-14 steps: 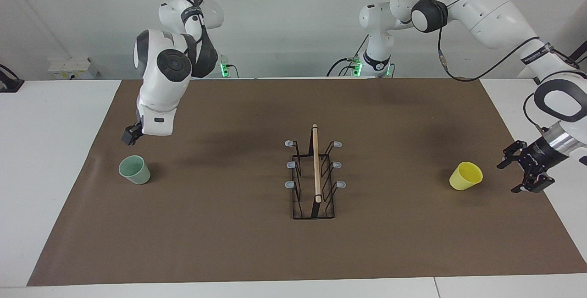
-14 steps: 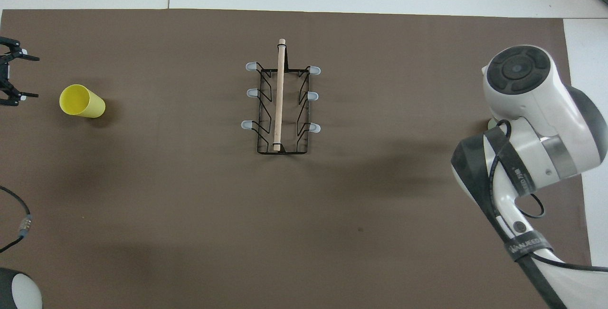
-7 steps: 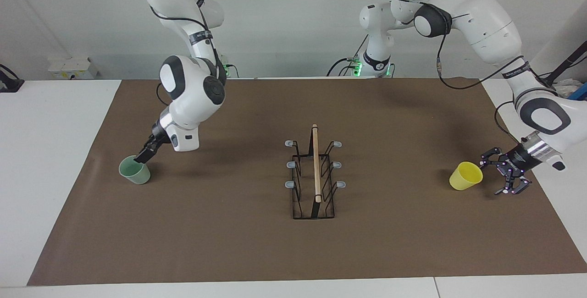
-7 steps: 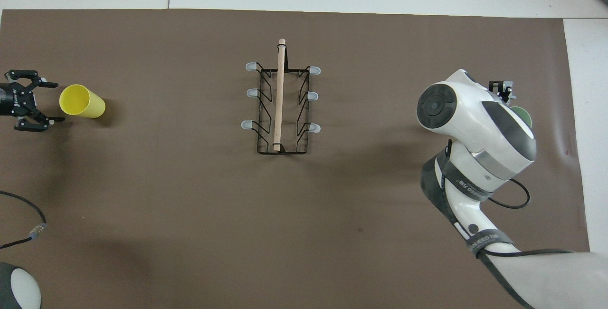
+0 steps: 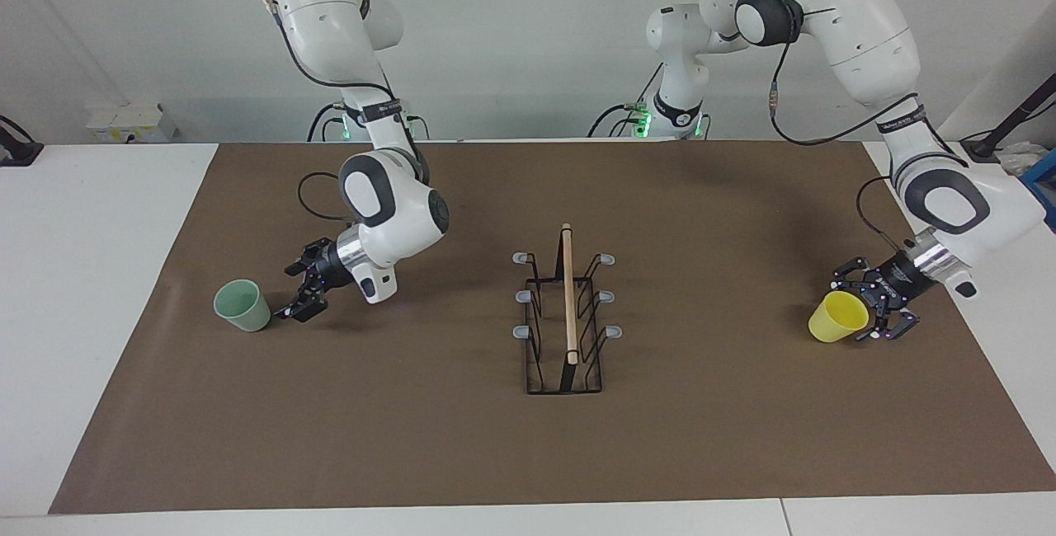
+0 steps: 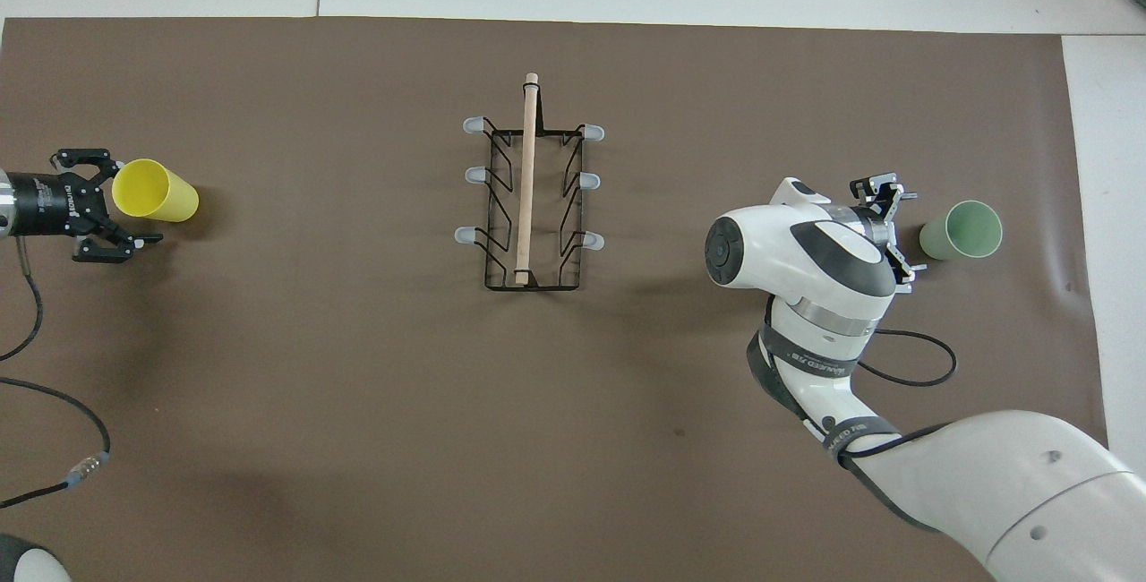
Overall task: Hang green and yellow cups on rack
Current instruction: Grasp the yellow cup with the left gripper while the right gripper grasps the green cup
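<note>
With both claws apart, the left claw (image 5: 866,311) at the yellow cup (image 5: 837,317) and the right claw (image 5: 299,291) beside the green cup (image 5: 242,305), each should straddle its cup's wall squarely before closing, well clear of the rack (image 5: 565,317).

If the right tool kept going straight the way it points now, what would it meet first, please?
Most likely the green cup: the right tool is open, low beside it and aimed at its side, with only bare mat between.

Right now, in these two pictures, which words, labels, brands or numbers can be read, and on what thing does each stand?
No text can be read with certainty.
Black bands on the right arm: white lettering, too small to read.
Left gripper: white print on its black body, blurred.
Green cup, yellow cup, rack: no writing visible.
</note>
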